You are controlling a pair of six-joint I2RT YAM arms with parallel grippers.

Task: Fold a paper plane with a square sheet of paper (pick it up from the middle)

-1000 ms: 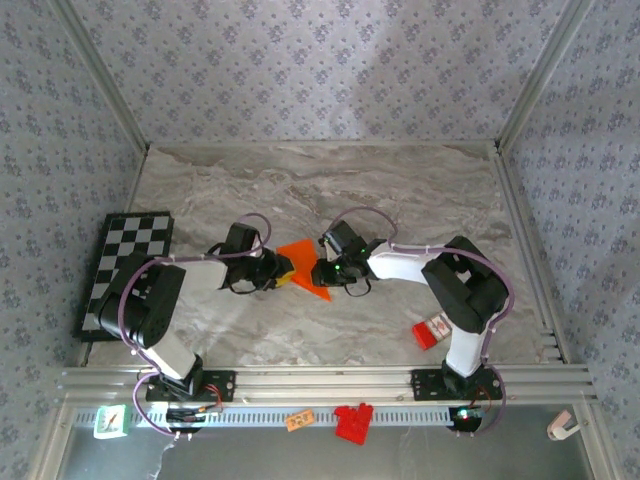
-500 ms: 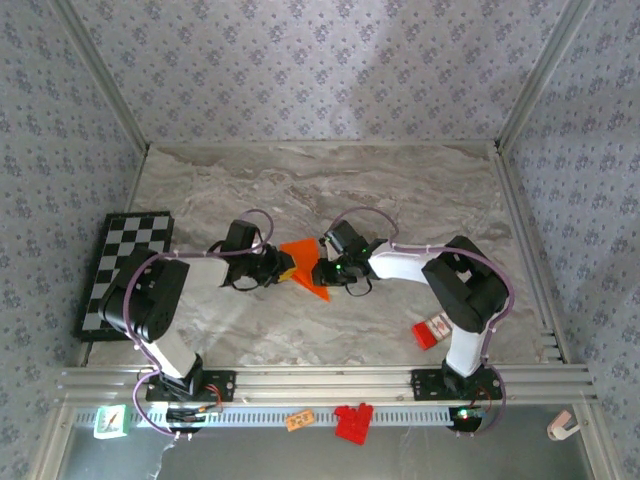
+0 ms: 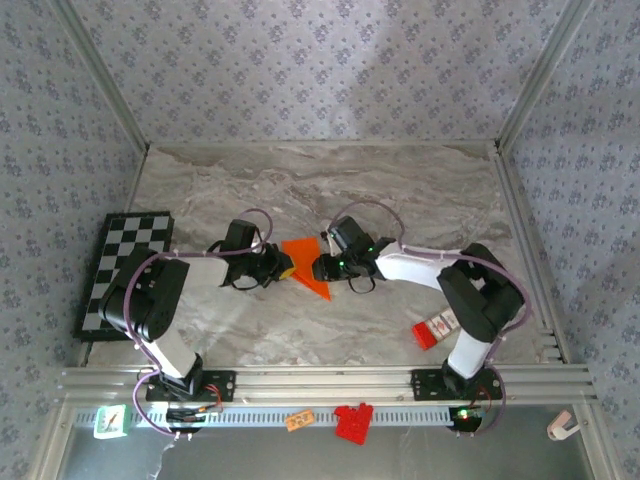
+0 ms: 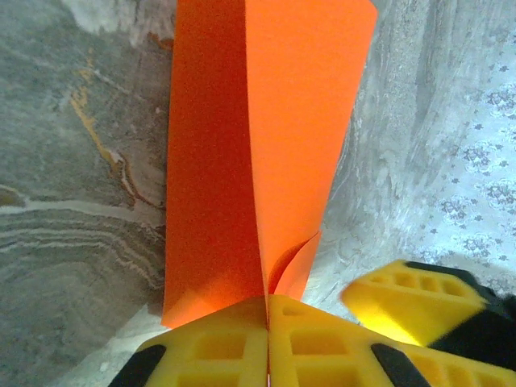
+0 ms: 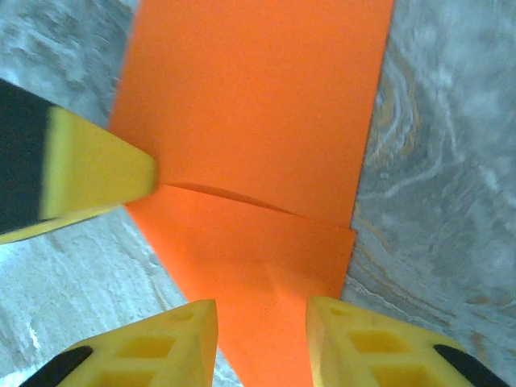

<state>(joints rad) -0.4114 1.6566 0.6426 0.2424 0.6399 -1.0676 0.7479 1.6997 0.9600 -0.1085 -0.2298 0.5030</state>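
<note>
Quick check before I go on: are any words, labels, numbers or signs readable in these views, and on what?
No text can be read anywhere.
On the red-and-white box: marks too small to read.
On the small orange tag: too small to read.
On the green-and-white card: too small to read.
On the orange paper: no print.

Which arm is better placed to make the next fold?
Likely the right: the right pincer is open astride the orange paper, free to move, while the left pincer is shut on its crease, steadying it.
</note>
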